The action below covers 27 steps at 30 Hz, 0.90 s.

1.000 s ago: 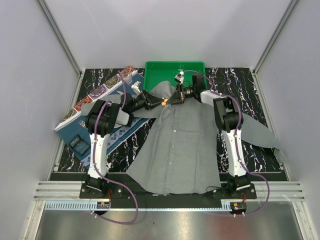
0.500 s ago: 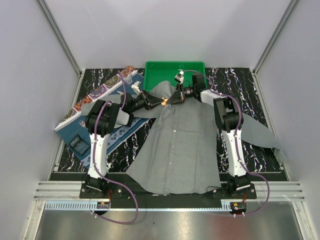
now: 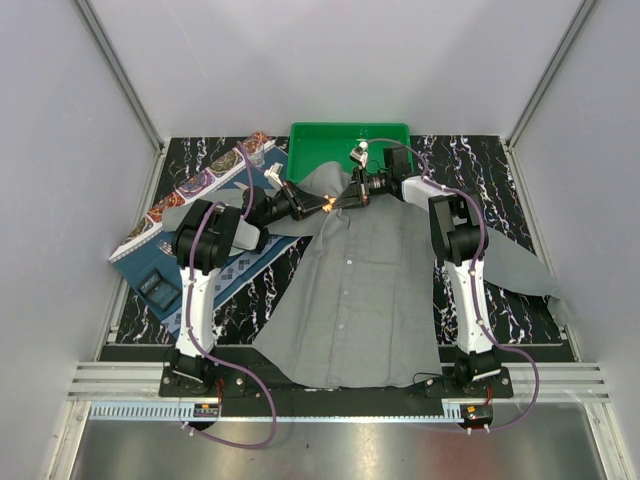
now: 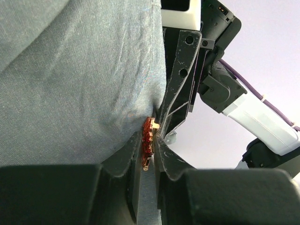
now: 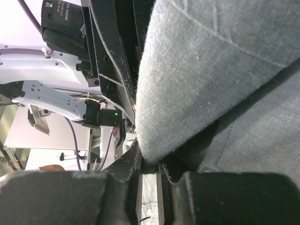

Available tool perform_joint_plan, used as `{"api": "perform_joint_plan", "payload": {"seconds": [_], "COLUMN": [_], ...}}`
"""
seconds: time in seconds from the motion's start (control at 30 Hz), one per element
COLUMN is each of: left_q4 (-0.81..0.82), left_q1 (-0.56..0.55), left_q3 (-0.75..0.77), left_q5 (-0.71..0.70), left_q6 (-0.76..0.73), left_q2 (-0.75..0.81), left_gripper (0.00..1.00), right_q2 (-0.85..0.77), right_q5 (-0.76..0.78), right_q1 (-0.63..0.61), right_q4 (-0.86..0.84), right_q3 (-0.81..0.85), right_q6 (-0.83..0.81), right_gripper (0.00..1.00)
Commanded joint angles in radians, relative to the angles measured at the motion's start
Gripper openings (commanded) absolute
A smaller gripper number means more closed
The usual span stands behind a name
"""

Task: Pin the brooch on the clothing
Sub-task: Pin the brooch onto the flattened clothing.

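My left gripper (image 4: 147, 157) pinches the brooch (image 4: 149, 136), a small red-orange, jagged, glinting piece, edge-on between the matte black fingers (image 4: 131, 154). It is pressed against the shirt (image 4: 70, 84), a soft grey weave with fine diagonal grain that puckers where the brooch meets it. My right gripper (image 5: 149, 166) is closed on a thick folded edge of the same cloth, which bulges out above the narrow jaws. From above, both grippers meet tip to tip near the collar, just in front of the green tray (image 3: 300, 135).
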State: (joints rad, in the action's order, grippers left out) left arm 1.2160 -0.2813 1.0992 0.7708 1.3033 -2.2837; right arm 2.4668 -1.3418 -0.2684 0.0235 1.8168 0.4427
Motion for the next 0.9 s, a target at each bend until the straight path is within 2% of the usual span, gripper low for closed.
{"api": "perform_joint_plan", "payload": {"seconds": [0.0, 0.73, 0.83, 0.87], "left_q4": [0.450, 0.450, 0.450, 0.450], "left_q1": [-0.004, -0.007, -0.009, -0.009], "left_q3": [0.004, 0.011, 0.013, 0.011], "left_q5": [-0.028, -0.021, -0.025, -0.027], "left_q6": [0.005, 0.013, 0.010, 0.010], "left_q2": [0.009, 0.010, 0.009, 0.009], "left_gripper": [0.20, 0.26, 0.24, 0.21], "right_q2": [-0.091, -0.089, -0.094, -0.094], "right_q5": [0.016, 0.021, 0.021, 0.020], "right_q1": [-0.014, -0.012, -0.014, -0.014], "right_q4": [0.073, 0.104, 0.105, 0.107], "right_q3": [0.042, 0.047, 0.044, 0.045], "right_q6": [-0.081, -0.101, -0.107, -0.107], "right_gripper": [0.00, 0.00, 0.00, 0.00]}}
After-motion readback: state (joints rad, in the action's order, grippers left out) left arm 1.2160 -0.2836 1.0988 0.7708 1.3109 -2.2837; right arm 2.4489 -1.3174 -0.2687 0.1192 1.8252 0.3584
